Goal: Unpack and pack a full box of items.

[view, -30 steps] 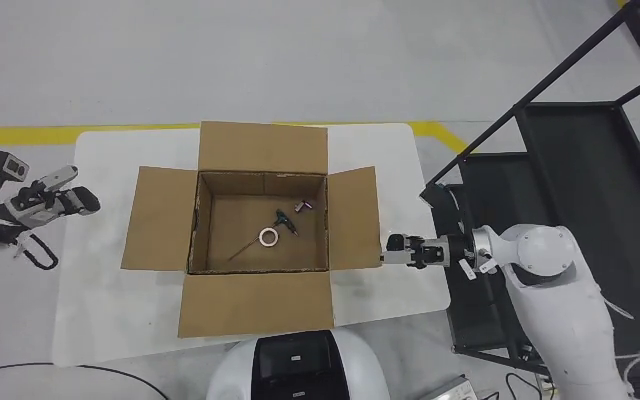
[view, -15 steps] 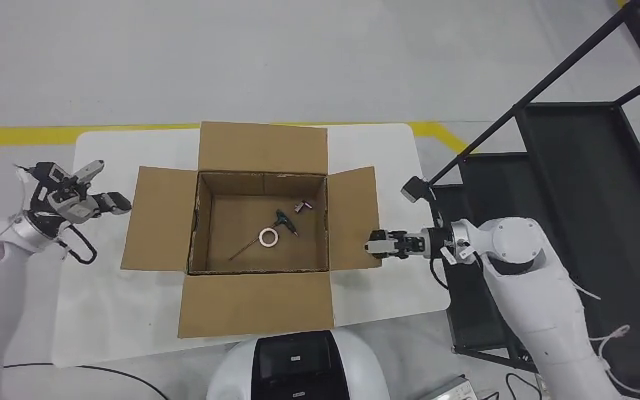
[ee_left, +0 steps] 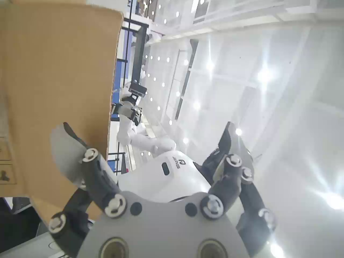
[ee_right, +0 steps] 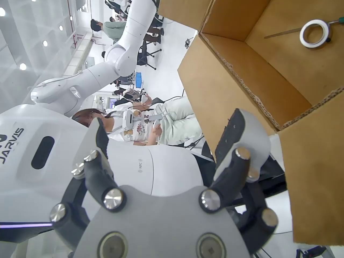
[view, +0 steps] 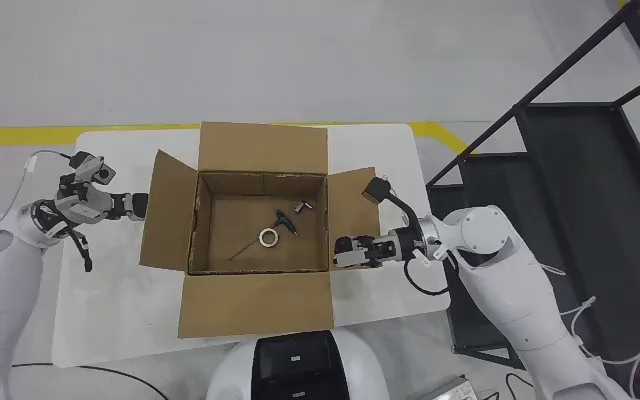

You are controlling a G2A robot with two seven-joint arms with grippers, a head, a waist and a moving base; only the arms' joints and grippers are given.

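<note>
Seeing the open brown cardboard box (view: 255, 300) centred on the white table (view: 380, 150); left gripper (view: 138, 206) at its 9 o'clock flap (view: 165, 215), right gripper (view: 342, 251) at the 3 o'clock flap (view: 355, 200), both with fingers spread, clamping nothing. We reckon the flaps are light, stiff, springy: pinch mid-edge; white tape roll (view: 267, 237) lies inside

A white worktop (view: 390, 150) stands on a pale grey floor (view: 300, 50). A yellow stripe (view: 40, 133) runs across the floor along the worktop's far edge. On the right stands a black metal rack (view: 570, 150). Overhead, rows of ceiling lights (ee_left: 264, 76) glare from white panels.
</note>
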